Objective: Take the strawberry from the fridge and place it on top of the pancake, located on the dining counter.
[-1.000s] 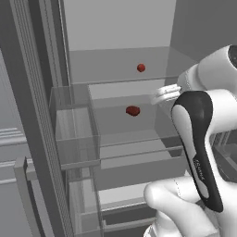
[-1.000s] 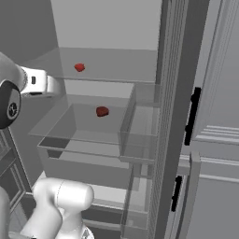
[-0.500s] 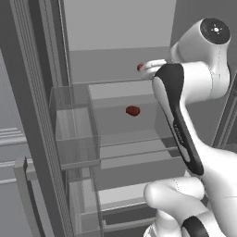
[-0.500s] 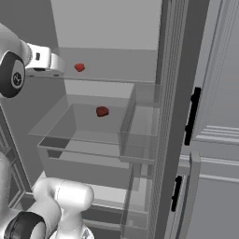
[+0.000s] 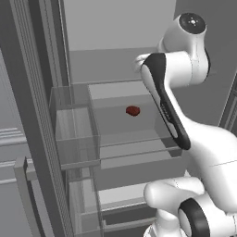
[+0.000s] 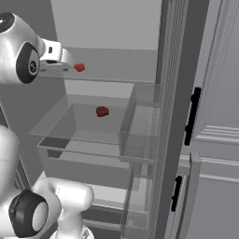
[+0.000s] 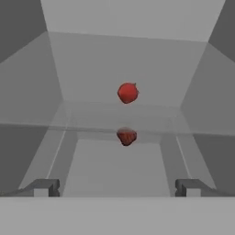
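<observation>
Open fridge [image 6: 168,93] interior, two strawberries: one [image 7: 127,92] shelved, one [image 7: 126,136] below.

A clear glass shelf [image 7: 92,120] in the fridge [image 6: 168,93] carries one strawberry [image 7: 127,92]; another red berry [image 7: 126,136] lies in the drawer [image 6: 84,135] below.

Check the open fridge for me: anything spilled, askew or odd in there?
Nothing spilled or askew. The fridge holds two red strawberries: one on the glass shelf ahead of the open gripper, a second one lower down in the clear drawer. Only oddity: two candidates for a single-strawberry task.
</observation>
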Controlling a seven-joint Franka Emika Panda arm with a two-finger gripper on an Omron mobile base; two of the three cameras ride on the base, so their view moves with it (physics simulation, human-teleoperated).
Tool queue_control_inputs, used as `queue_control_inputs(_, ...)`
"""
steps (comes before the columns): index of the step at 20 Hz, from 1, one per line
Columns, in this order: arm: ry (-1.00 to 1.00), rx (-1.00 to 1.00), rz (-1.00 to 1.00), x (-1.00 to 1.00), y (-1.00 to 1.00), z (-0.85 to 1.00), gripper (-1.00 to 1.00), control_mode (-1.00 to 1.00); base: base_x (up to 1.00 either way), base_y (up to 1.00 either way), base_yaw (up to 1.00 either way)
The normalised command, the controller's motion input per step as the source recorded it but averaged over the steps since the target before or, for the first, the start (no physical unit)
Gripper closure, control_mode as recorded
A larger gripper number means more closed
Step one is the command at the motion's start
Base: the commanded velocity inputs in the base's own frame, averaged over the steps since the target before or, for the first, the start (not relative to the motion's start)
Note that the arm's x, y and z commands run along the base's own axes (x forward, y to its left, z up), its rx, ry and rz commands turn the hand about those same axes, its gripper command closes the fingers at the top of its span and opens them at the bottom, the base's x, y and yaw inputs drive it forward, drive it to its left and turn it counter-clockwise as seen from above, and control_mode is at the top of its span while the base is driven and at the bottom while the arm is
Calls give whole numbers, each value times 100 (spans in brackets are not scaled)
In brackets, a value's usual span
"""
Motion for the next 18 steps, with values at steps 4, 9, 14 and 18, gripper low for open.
queue_control_inputs(4, 0, 0, 0, 69, 0, -27, -100, -100, 0, 0, 0)
queue_control_inputs(9, 0, 0, 0, 66, 0, -26, -100, -100, 0, 0, 0)
queue_control_inputs(14, 0, 0, 0, 66, -1, -14, -100, -100, 0, 0, 0)
queue_control_inputs(18, 0, 0, 0, 65, -2, -2, -100, -100, 0, 0, 0)
